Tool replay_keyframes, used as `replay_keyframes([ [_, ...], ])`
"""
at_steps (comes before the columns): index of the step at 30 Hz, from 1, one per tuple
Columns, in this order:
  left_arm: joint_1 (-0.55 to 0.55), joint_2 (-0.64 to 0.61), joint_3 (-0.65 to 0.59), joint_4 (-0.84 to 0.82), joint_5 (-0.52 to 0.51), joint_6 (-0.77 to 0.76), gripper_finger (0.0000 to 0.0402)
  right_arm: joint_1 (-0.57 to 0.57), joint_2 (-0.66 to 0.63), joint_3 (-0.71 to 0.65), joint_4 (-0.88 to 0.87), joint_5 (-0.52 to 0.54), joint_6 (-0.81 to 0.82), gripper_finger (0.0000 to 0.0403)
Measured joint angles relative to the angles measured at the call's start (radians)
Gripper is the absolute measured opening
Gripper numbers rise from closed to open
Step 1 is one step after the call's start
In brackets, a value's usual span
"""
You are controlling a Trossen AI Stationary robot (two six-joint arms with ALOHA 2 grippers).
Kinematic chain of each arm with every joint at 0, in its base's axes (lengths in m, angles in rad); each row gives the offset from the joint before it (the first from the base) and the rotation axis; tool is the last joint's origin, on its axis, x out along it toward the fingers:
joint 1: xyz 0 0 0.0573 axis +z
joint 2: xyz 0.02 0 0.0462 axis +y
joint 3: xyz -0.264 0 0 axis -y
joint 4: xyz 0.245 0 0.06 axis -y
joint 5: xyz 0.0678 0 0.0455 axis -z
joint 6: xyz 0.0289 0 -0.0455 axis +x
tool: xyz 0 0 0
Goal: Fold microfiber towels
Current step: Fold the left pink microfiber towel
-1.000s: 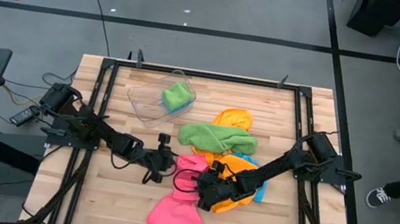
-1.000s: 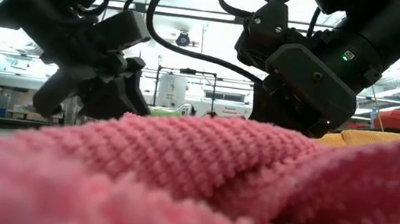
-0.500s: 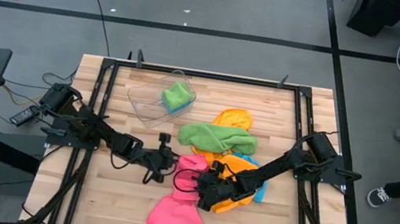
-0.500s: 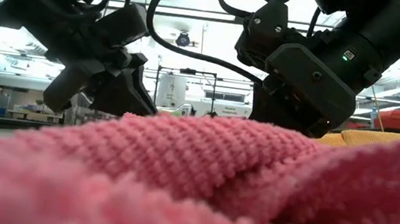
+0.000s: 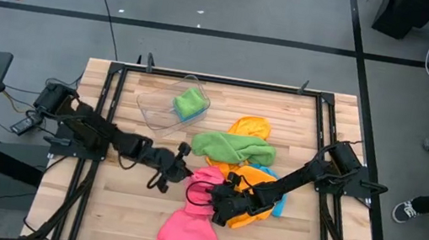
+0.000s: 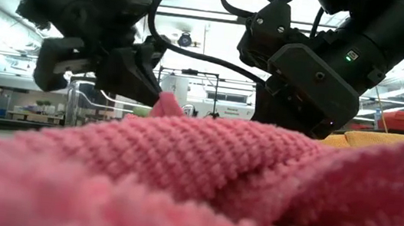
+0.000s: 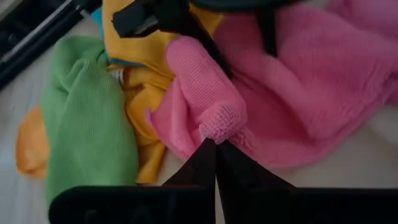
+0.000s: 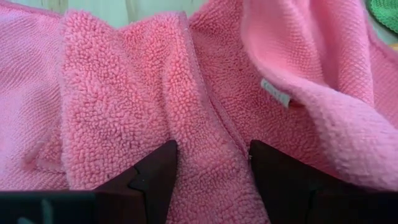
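Left gripper just slid in and clamped its fingers on the pink towel's 11 o'clock corner. Right gripper straddles a fold, jaws apart. Looks ready to spread it flat, I'd guess.

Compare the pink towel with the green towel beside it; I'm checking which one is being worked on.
The pink towel has both hands on it: the left hand is pinched shut on a raised corner, and the right hand straddles a ridge of it. The green towel lies untouched.

The pink towel reaches the table's near edge; the green towel sits mid-table.

Both are crumpled and unfolded.
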Motion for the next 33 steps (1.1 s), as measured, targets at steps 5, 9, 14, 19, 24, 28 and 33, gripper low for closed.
replay_keyframes([
  [5, 0.077, -0.005, 0.000, -0.039, 0.158, 0.158, 0.0006, 0.000, 0.000, 0.000, 0.000, 0.000, 0.000, 0.0213],
  [9, 0.150, -0.005, 0.000, -0.074, 0.306, 0.191, 0.0005, 0.000, 0.000, 0.000, 0.000, 0.000, 0.000, 0.0213],
  [14, 0.232, -0.005, 0.018, -0.139, 0.476, 0.192, 0.0004, 0.000, 0.000, 0.000, 0.000, 0.000, 0.000, 0.0213],
  [19, 0.255, 0.008, 0.146, -0.386, 0.496, 0.225, 0.0003, 0.000, 0.000, 0.000, 0.000, 0.000, 0.000, 0.0213],
  [24, 0.286, 0.052, 0.246, -0.551, 0.567, 0.288, 0.0002, 0.000, 0.000, 0.000, 0.000, 0.000, 0.000, 0.0213],
  [28, 0.343, 0.097, 0.309, -0.635, 0.619, 0.315, 0.0002, 0.000, 0.000, 0.000, 0.000, 0.000, 0.000, 0.0213],
  [33, 0.407, 0.159, 0.381, -0.717, 0.638, 0.309, 0.0004, 0.000, 0.000, 0.000, 0.000, 0.000, 0.004, 0.0213],
])
